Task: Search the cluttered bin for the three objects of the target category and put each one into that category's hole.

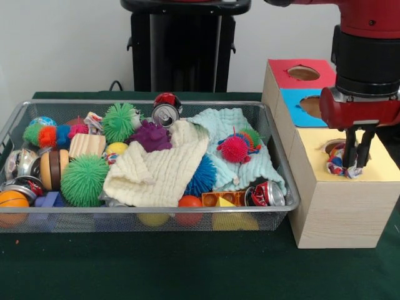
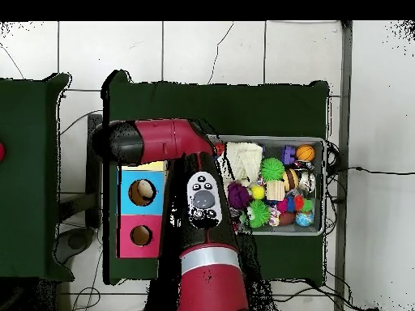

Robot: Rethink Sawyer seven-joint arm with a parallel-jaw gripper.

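Observation:
My gripper [image 1: 359,164] hangs straight down over the yellow top [image 1: 382,167] of the pale wooden box, at the round hole [image 1: 333,144]. Its two dark fingers stand close together, shut on a crumpled white wad with coloured spots [image 1: 339,162], which rests at the hole's mouth and bulges out to the left of the fingers in the front view. In that view the wire-mesh bin [image 1: 75,102] stands left of the box, full of clutter. A small white scrap with red marks [image 1: 94,120] lies at its back left; I cannot tell whether it is a wad. In the overhead view the arm [image 2: 198,202] hides the gripper and the yellow top.
The blue-topped [image 1: 299,106] and red-topped [image 1: 281,74] sections lie behind the yellow one in the front view. The bin holds green pom-pom balls [image 1: 84,180], crushed cans [image 1: 165,114], a cream cloth [image 1: 159,172], a pale blue cloth [image 1: 222,125] and a wooden block [image 1: 86,145]. It also shows in the overhead view [image 2: 322,186].

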